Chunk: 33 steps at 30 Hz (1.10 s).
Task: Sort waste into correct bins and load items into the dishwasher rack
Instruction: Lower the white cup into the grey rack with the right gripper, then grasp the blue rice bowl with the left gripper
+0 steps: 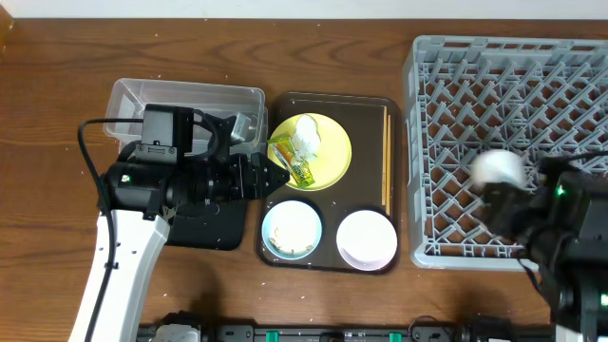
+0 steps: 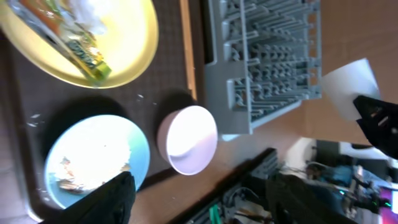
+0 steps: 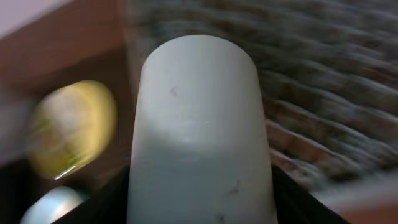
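- Cup: small, white, plain. It is held above the middle of the rack; whether the pegs are touched cannot be told. It is blurred in the overhead view.
- Right gripper: clamped on the cup, one finger to each side of its wall.
- Handling, cup: judged light, stiff, smooth-sided and breakable. A grip across the body is suited, and a gentle set-down between pegs is advised.
- Left gripper: jaws spread wide, nothing held. It is poised over the brown tray, just beside the plate.
- Wrapper, tissue: both lying on the plate. They are judged light and soft, best pinched at a raised fold.
- Blue bowl: rice and crumbs are seen inside. The white bowl stands beside it, and both are on the brown tray.
- Chopsticks: laid along the brown tray's right edge.
- Tub, black tray: left of the brown tray, partly hidden by the left arm.
- Writing: the wrapper's print is too small to be read; no other marking is seen.
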Each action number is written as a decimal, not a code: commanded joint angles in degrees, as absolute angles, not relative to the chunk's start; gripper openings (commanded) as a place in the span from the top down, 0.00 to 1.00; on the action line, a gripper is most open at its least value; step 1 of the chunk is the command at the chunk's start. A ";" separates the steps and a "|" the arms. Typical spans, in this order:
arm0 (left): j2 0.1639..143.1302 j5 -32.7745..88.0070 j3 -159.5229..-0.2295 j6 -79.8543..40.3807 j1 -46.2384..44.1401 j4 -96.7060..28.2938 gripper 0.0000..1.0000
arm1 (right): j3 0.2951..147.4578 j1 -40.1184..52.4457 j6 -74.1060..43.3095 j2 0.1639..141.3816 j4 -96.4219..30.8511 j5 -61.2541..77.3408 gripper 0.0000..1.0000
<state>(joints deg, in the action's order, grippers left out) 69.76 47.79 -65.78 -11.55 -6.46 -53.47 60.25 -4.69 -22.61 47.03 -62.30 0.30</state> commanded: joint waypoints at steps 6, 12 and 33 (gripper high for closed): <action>69.76 45.12 -66.61 -8.58 -6.66 -54.22 0.28 | 61.17 -10.90 -27.81 59.42 -66.08 -11.29 0.60; 69.76 45.15 -66.61 -7.51 -7.75 -54.41 0.28 | 61.17 -11.14 -26.94 68.38 -66.72 -6.85 0.52; 70.35 23.29 -66.19 -9.23 -23.03 -55.18 0.28 | 70.28 -11.38 -10.48 65.28 -64.66 23.94 0.01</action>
<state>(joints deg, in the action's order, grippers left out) 69.78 34.63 -65.76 -7.73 -19.33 -55.09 68.71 -10.81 -17.96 68.18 -65.14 12.49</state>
